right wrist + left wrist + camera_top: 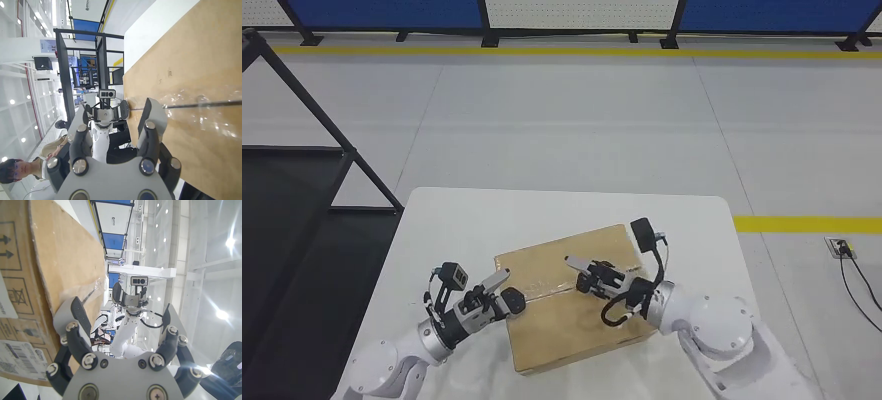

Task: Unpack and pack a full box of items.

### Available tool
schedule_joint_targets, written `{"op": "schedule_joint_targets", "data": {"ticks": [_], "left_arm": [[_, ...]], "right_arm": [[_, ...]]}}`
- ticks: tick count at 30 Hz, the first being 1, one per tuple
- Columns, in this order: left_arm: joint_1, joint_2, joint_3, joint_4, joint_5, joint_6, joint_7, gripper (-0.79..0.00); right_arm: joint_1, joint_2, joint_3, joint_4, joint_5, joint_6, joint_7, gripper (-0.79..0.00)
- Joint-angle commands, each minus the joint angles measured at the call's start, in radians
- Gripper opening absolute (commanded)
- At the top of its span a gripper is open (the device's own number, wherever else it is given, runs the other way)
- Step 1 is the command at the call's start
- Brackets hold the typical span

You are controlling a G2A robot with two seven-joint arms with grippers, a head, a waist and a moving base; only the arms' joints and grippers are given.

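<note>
Surroundings: your box [572, 300] sits on the white table [462, 220]. A black frame [302, 200] stands on the floor off the box's left-arm side, and a yellow floor line [802, 224] runs away past its right-arm side.
In the way: the box's top flaps lie flat and closed. A strip of clear tape [198, 104] runs along the seam between them, wrinkled and shiny.
Left gripper: your left gripper [504, 288] is at the box's left end, level with the seam, and its jaws are spread wide with nothing between them. In the left wrist view one finger [78, 311] sits against the box's top edge just beside the tape end [92, 291]; the other is out in open air, away from the box.
Right gripper: your right gripper [582, 272] is over the box top, near the middle of the seam, and it points toward the left gripper. Its jaws are apart and hold nothing. In the right wrist view one finger [153, 113] lies on or just over the tape; you cannot tell which.
Hidden: whatever is in the box is covered by the flaps. The right arm covers part of the box top. The printed labels [19, 357] on the box's side are cut off at the edge of the left wrist view.
</note>
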Motion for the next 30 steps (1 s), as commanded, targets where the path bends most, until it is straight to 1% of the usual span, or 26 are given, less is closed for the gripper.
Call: {"op": "schedule_joint_targets", "data": {"ticks": [1, 7, 14, 21, 30], "left_arm": [[-0.003, 0.0, 0.002, 0.008, -0.003, 0.0, -0.003, 0.0], [-0.006, -0.001, 0.002, 0.01, -0.007, -0.001, -0.005, 0.0], [-0.002, -0.001, -0.002, 0.006, -0.011, -0.005, -0.013, 0.0], [0.001, 0.0, -0.008, 0.005, -0.015, -0.008, -0.017, 0.0], [0.01, 0.001, -0.019, -0.004, -0.017, -0.011, -0.022, 0.0]], "right_arm": [[0.041, -0.012, -0.051, 0.036, 0.017, 0.009, -0.001, -0.785], [0.127, -0.035, -0.158, 0.128, -0.001, 0.072, 0.026, -0.785], [0.161, -0.045, -0.193, 0.171, -0.033, 0.124, 0.019, -0.785], [0.135, -0.029, -0.152, 0.146, -0.079, 0.19, 0.057, -0.785], [0.067, 0.002, -0.041, 0.11, -0.114, 0.232, 0.092, -0.785]]}}
